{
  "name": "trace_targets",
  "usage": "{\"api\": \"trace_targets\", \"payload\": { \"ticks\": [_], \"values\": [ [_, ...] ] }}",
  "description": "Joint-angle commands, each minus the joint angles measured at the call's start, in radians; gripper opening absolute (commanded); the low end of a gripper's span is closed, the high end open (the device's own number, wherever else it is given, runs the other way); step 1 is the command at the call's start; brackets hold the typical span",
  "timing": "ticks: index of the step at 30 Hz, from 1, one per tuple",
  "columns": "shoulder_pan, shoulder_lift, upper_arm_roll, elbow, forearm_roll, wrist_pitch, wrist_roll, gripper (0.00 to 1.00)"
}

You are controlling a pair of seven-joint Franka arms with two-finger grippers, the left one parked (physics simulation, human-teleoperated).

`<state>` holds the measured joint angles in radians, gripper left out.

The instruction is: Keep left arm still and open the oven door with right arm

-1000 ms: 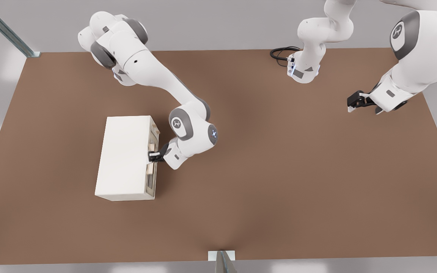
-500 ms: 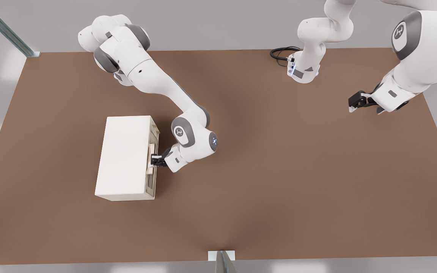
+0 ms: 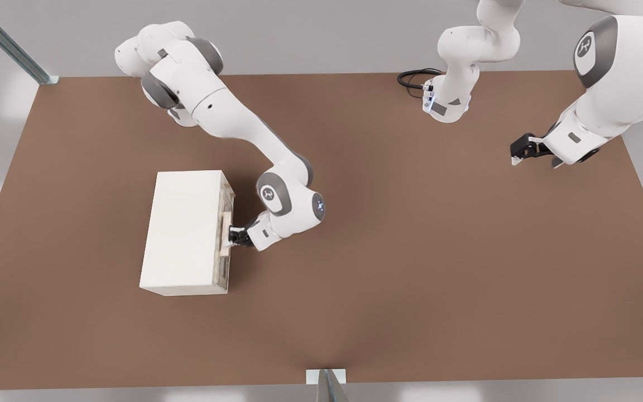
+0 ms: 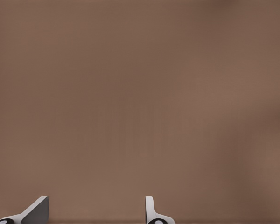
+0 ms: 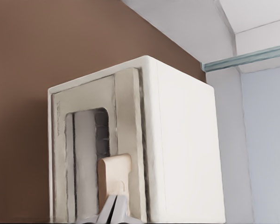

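Note:
The cream box oven (image 3: 185, 229) stands on the brown table at the front view's left. Its door (image 3: 222, 273) faces the front view's right and lies close against the oven front. In the right wrist view the door (image 5: 128, 116) shows its window cut-out and tan bar handle (image 5: 114, 172). My gripper (image 3: 233, 237) is at the handle (image 3: 225, 223), midway along the door. Its fingers (image 5: 113, 212) are shut on the handle's near part. The left arm (image 3: 466, 50) hangs at the front view's far right, its gripper (image 3: 522, 149) above bare table.
The brown table (image 3: 411, 251) spreads wide to the front view's right of the oven. A black cable loop (image 3: 413, 78) lies at the back edge. A metal post (image 3: 9, 44) stands at the back left corner, and a small bracket (image 3: 326, 379) at the front edge.
My gripper has shifted a little to the front view's right and toward the front edge, staying on the handle. My elbow has dropped with it. The oven body has not moved.

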<state>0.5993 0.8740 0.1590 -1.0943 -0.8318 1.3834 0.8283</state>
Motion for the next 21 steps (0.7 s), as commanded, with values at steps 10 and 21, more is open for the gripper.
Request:
{"api": "trace_targets", "payload": {
  "ticks": [10, 21],
  "values": [
    [-0.499, -0.606, -0.049, -0.266, 0.789, 0.278, -0.705, 1.00],
    [-0.546, -0.543, -0.138, -0.067, 0.783, 0.152, -0.802, 1.00]
  ]
}}
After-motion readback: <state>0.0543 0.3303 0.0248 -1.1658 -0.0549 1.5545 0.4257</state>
